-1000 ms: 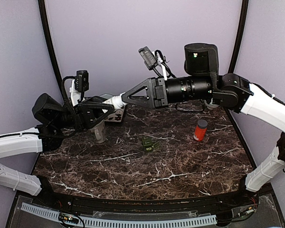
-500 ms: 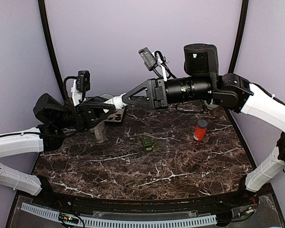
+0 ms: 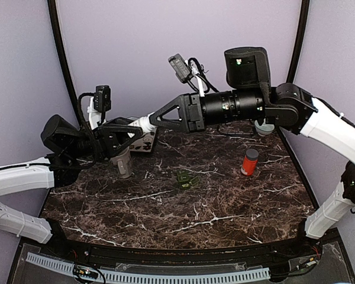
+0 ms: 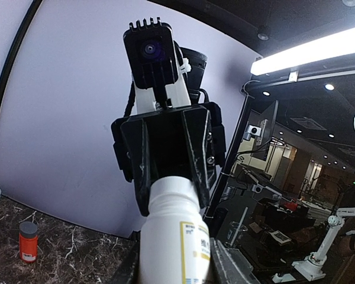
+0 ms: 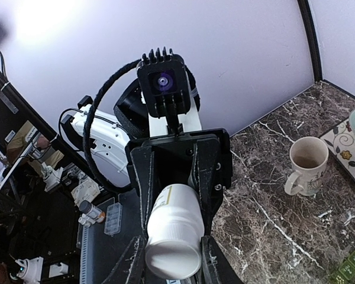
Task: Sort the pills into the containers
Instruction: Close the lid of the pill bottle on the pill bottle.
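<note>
White bottle and right gripper slightly leftward.

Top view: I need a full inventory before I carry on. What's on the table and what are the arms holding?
white bottle: 1, white with a label, in the air between the two grippers
mug: 1, beige, back left of the table, upright
patterned tile: 1, white with flowers, just right of the mug
green packet: 1, green, table centre
red bottle: 1, red with a dark cap, right side, upright
bowl: 1, pale, back right, partly hidden by the right arm
table: 1, dark marble
left gripper: shut on the white bottle
right gripper: shut on the bottle's other end
</note>
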Controlling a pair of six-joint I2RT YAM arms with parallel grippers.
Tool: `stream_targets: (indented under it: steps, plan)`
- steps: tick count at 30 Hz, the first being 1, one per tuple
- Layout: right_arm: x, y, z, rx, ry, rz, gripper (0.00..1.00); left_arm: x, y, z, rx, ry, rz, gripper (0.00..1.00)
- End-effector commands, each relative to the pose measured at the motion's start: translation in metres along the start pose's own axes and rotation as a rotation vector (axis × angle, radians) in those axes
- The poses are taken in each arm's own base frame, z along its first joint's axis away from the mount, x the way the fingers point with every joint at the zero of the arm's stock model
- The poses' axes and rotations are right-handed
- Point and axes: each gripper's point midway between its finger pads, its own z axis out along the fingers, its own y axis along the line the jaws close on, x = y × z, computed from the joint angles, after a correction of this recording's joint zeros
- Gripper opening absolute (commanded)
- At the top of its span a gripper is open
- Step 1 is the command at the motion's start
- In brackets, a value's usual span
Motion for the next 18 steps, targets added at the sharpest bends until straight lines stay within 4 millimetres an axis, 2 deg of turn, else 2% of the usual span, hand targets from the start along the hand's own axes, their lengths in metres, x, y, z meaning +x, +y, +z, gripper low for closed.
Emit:
stream_targets:
  steps: [1,8,18]
  plan:
    - [0.034,0.005,0.028,-0.033,0.113,-0.003,0.27,-0.016,-0.003,0.006,0.000,-0.026,0.014,0.00]
    - [0.048,-0.005,0.041,-0.025,0.146,0.006,0.27,-0.018,-0.012,0.008,0.050,-0.022,0.017,0.00]
    - [0.056,-0.003,0.054,-0.079,0.147,0.052,0.24,-0.020,-0.018,0.010,0.080,-0.015,0.032,0.00]
